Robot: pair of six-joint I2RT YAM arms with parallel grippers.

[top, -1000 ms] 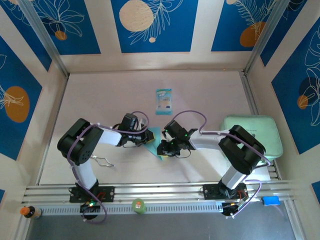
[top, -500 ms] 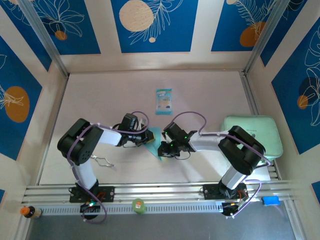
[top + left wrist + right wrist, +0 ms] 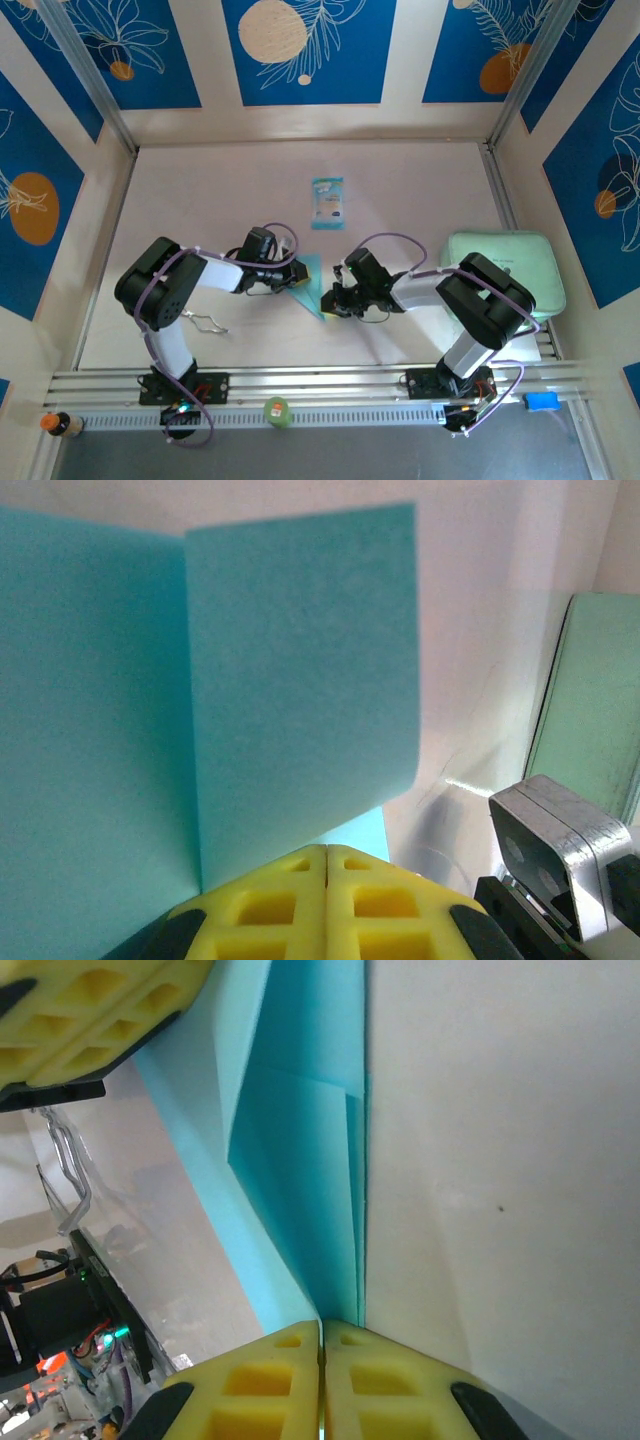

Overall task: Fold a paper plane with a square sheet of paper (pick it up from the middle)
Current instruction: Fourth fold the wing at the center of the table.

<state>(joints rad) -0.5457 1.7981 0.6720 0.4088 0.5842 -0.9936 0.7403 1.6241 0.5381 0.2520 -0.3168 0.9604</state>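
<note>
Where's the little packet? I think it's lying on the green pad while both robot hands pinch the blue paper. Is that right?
Not quite. The top view shows the little packet on the bare table, farther back and well apart from the green pad. The rest is right: the left gripper and the right gripper are both shut on the blue paper.

The paper [image 3: 309, 285] was plain cyan, with no print on it. The packet [image 3: 327, 203] was teal and white, printed. The pad [image 3: 505, 262] was a pale mint green. The table [image 3: 200, 200] looked off-white with a pinkish cast. The wall panels [image 3: 340, 60] were deep blue, with white line-drawn leaves and cream or orange discs. The arms [image 3: 160, 285] were black and white, with purple cables [image 3: 383, 237]. The left gripper [image 3: 326, 860] and right gripper [image 3: 322, 1332] had yellow, gridded faces.
</note>
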